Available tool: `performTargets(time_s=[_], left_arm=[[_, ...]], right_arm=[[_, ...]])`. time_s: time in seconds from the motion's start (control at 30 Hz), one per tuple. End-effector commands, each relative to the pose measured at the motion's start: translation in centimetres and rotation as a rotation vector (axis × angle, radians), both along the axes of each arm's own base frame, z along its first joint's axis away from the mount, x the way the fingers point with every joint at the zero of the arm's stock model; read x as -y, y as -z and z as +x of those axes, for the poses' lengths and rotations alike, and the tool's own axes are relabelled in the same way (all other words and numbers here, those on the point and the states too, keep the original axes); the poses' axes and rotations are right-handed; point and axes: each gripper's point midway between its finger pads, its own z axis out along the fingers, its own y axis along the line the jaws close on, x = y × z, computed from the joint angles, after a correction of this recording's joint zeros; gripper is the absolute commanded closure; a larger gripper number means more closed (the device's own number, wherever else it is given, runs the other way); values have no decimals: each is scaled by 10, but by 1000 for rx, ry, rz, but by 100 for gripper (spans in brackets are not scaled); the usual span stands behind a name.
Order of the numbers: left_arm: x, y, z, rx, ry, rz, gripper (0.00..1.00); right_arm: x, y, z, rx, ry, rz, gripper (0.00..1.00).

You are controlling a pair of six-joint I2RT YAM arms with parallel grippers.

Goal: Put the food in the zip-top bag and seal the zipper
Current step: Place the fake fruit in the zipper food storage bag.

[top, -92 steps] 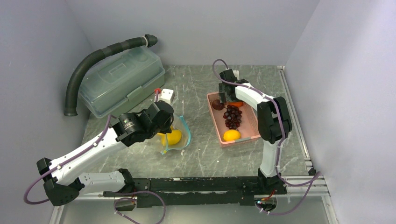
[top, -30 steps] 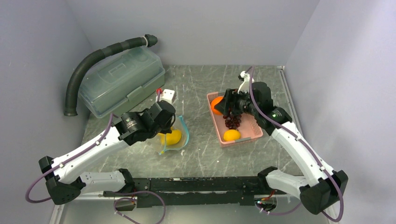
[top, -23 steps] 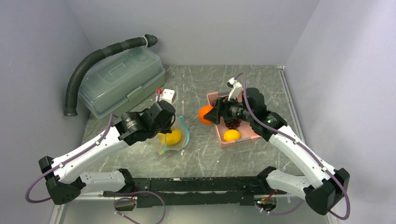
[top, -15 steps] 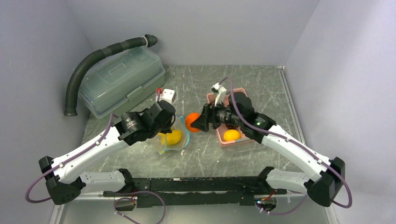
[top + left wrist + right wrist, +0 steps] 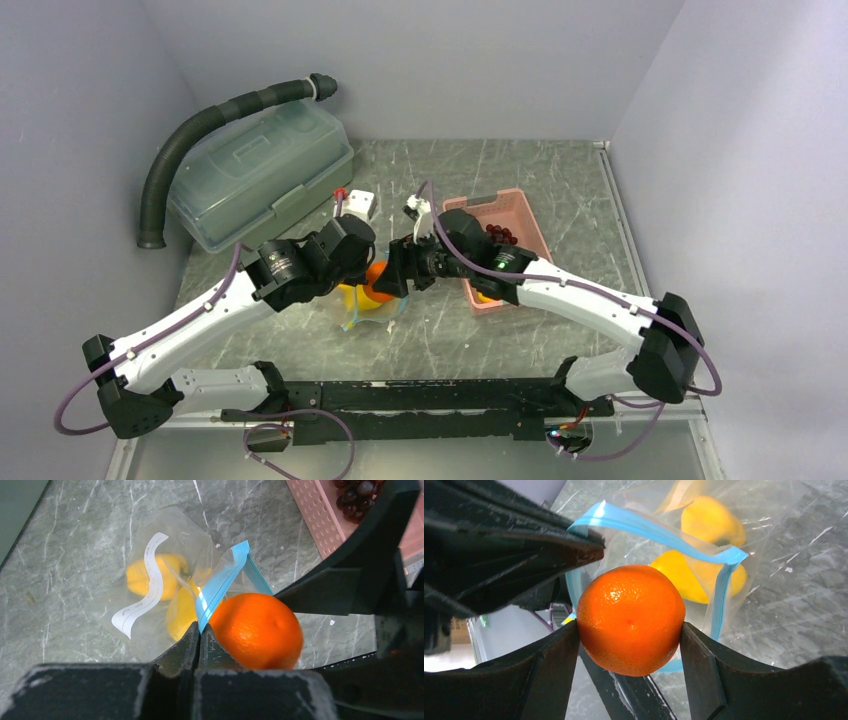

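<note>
My right claw (image 5: 629, 630) grasps the orange (image 5: 630, 617) between both fingers, right at the open mouth of the zip-top bag (image 5: 170, 540). My left claw (image 5: 199, 636) is clenched on the teal zipper (image 5: 222, 580), lifting that edge above the desk (image 5: 440, 330). Yellow pieces (image 5: 709, 522) lie inside the bag (I count two). The grapes (image 5: 498, 235) sit in the pink basket (image 5: 515, 210).

The zip-top bag (image 5: 185, 535) is thin, clear, glossy plastic; the orange (image 5: 630, 619) has dimpled, faintly shiny skin; the tabletop (image 5: 65, 540) looks scratched, stone-like.
</note>
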Motion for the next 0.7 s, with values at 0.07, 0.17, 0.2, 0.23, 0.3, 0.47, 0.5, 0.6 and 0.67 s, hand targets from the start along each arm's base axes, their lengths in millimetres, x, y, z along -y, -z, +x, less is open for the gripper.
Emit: performTargets(time_s=[0.07,0.17,0.2,0.23,0.3,0.47,0.5,0.6,0.67], left_arm=[[5,-25,3,46,8,-67,99],[4,-26,2,46,7,-70,99],[4,-26,2,45,7,-72,99],[4,-27,2,45,7,-74,99],[4,-29,1,44,7,-80,99],[4,-28,0,39,2,-84,99],[5,-28,0,38,4,-86,100],[5,-29,0,38,4,-88,99],[5,-29,0,37,8,-89,99]], right_arm=[[-27,-21,27,15,113,103,51],[-35,-14,34,-14,146,110,51],[-37,-11,35,-24,157,108,51],[-39,-8,37,-34,170,103,51],[-44,-11,44,-31,200,127,51],[-52,-3,57,-63,273,139,49],[-54,-1,59,-72,288,139,47],[-58,4,64,-85,322,139,44],[-62,7,67,-92,336,140,43]])
